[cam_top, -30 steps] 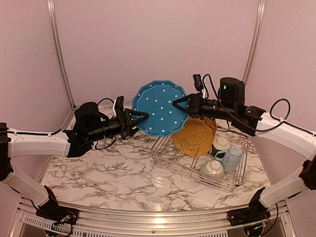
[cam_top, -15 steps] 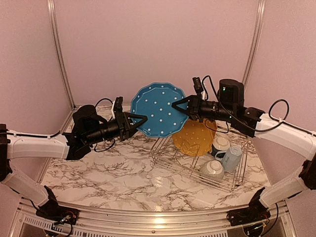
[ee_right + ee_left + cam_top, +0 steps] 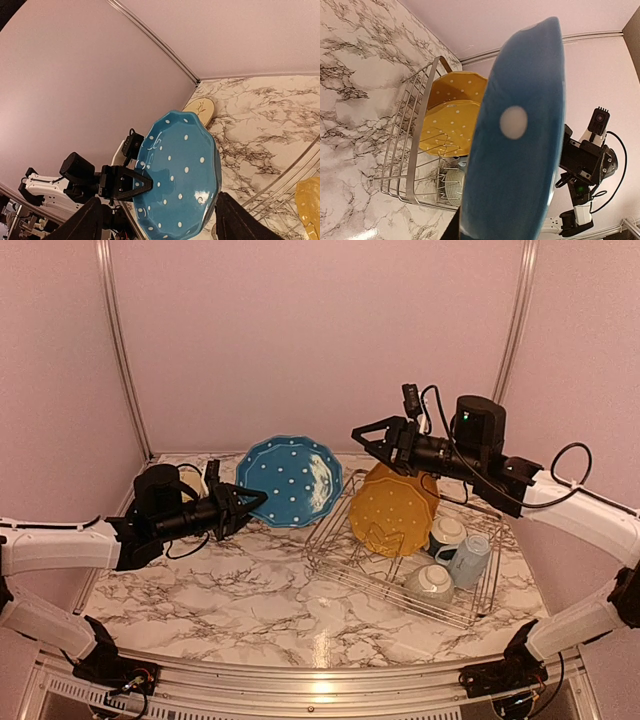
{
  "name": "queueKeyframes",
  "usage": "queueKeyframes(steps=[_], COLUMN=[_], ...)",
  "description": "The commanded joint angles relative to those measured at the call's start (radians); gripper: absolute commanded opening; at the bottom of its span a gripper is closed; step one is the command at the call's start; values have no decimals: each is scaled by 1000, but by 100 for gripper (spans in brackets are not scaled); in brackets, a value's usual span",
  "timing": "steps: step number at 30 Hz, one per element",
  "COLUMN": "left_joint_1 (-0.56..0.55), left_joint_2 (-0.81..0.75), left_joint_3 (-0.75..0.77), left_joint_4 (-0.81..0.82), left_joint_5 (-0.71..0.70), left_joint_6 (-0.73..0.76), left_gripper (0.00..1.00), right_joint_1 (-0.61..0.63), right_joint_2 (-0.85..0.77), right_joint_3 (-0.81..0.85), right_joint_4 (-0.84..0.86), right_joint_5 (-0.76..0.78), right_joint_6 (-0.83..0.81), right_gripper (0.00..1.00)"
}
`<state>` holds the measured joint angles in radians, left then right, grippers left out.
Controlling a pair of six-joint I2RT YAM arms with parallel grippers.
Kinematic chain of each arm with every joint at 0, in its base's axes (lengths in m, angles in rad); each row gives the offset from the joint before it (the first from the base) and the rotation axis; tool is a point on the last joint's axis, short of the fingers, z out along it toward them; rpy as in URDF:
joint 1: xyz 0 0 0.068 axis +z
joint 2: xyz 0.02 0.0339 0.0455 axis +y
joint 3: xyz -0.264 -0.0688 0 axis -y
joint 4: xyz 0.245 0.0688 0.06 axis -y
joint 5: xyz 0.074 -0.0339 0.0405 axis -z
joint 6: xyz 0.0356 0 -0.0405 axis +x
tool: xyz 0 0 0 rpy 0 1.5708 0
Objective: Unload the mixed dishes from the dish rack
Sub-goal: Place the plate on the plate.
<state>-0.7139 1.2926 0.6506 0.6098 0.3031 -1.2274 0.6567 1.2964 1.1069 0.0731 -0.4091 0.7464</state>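
Note:
My left gripper [image 3: 258, 502] is shut on the left rim of the blue white-dotted plate [image 3: 288, 480], holding it on edge above the table, left of the dish rack [image 3: 340, 570]. In the left wrist view the blue plate [image 3: 520, 150] fills the middle and hides my fingers. My right gripper [image 3: 362, 440] stands open in the air, right of the plate and apart from it. In the rack stand two yellow dotted plates [image 3: 395, 510], a light blue mug [image 3: 470, 558] and two small bowls [image 3: 447, 530] [image 3: 430, 582]. The cream bird-pattern plate [image 3: 200, 107] lies on the table at the far left.
Pink walls with metal corner rails [image 3: 120, 350] close in the back and both sides. The marble tabletop [image 3: 230, 590] spreads between the left arm and the rack.
The right gripper has opened and let go of the blue plate. The left arm has carried the plate left and lower, away from the rack.

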Motion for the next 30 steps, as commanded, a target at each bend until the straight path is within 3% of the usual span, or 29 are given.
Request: queueKeyframes(steps=[1, 8, 14, 21, 30], left_joint_1=[56, 280, 486, 680, 848], left_joint_2=[-116, -244, -288, -236, -19], left_joint_3=[5, -10, -32, -48, 24], left_joint_4=[34, -241, -340, -341, -236], left_joint_5=[-10, 8, 77, 113, 166], left_joint_6=[3, 54, 61, 72, 94], left_gripper=[0, 0, 0, 0, 0], right_joint_1=[-16, -41, -62, -69, -74], right_joint_2=[-39, -110, -165, -253, -362], right_joint_3=[0, 23, 32, 19, 11], right_joint_4=[-23, -149, -223, -308, -382], right_joint_5=[31, 108, 162, 243, 327], right_joint_6=[-56, -146, -199, -235, -253], right_gripper=[76, 82, 85, 91, 95])
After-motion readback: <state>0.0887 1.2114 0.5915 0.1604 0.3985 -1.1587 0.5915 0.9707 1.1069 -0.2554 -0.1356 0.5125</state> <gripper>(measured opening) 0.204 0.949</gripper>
